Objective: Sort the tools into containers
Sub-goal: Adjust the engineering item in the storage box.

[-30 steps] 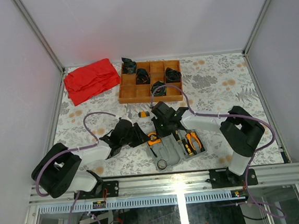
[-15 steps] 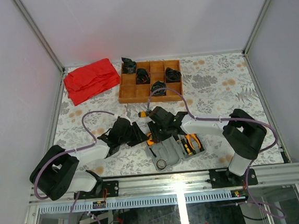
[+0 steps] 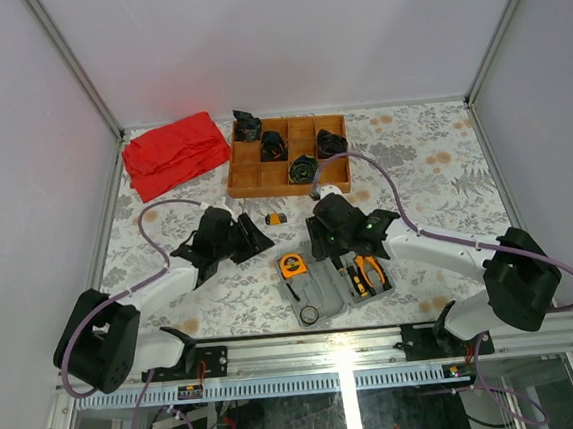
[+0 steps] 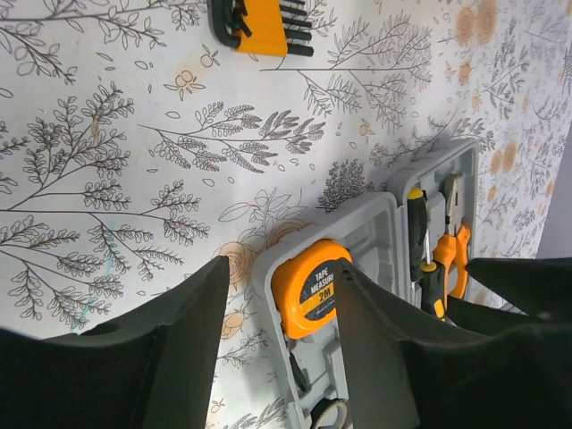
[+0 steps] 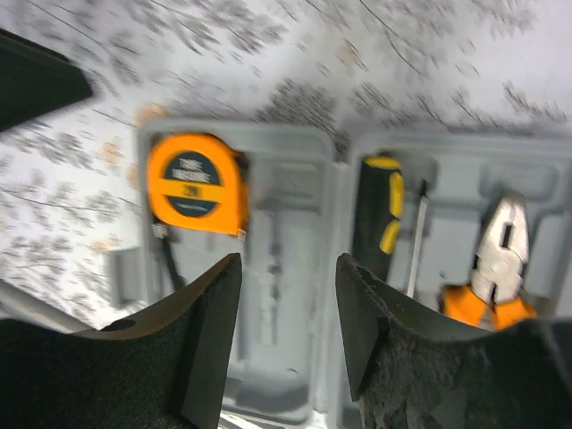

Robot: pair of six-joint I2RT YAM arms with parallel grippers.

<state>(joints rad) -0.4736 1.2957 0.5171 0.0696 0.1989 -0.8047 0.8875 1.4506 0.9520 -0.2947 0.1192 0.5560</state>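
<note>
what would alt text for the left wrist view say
An open grey tool case lies on a floral tablecloth, holding an orange tape measure in one half and a black-and-yellow screwdriver and orange-handled pliers in the other. The left gripper, open and empty, frames the bottom; a small yellow-and-black piece lies at the top.
</note>
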